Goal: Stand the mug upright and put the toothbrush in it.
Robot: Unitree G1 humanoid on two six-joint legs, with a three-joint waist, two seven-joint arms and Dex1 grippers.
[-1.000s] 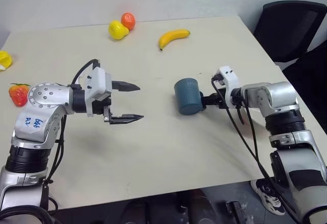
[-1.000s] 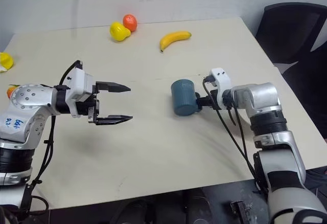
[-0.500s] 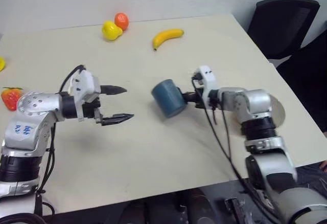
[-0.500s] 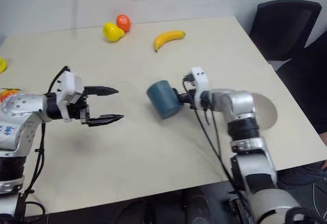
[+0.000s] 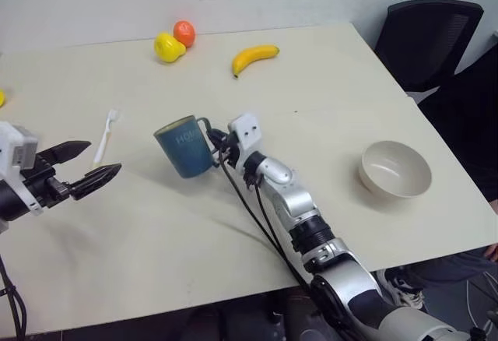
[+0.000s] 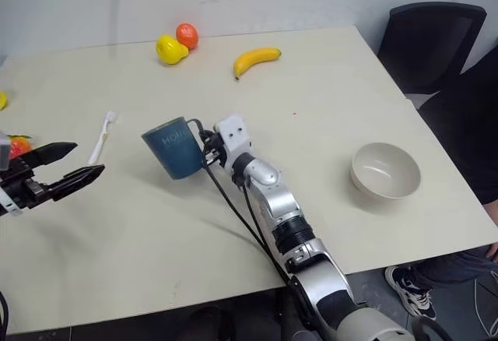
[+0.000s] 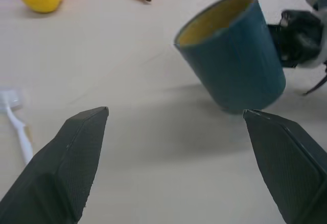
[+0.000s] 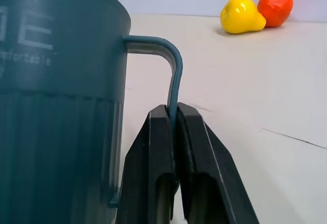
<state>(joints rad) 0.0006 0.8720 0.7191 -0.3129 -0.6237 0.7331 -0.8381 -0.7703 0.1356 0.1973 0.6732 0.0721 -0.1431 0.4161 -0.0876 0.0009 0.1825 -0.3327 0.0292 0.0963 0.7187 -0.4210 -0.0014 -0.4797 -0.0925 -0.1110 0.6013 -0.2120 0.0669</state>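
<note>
The dark teal cylindrical mug (image 5: 185, 148) looked matt and smooth, faintly ribbed low down, with a yellowish inside. The slim white toothbrush (image 5: 105, 135) looked plastic. The pale beige table (image 5: 327, 100) appeared matt; the beige bowl (image 5: 394, 169) slightly glossy.

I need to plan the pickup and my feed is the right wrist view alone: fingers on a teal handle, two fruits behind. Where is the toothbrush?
Observer: The toothbrush lies flat on the table, on the robot's left of the mug, apart from it.
Operator: Is the mug upright?
Observer: It is tilted, mouth up, held by its handle in the right gripper.
Operator: And the left gripper?
Observer: The left gripper is open, holding nothing, near the toothbrush.
</note>
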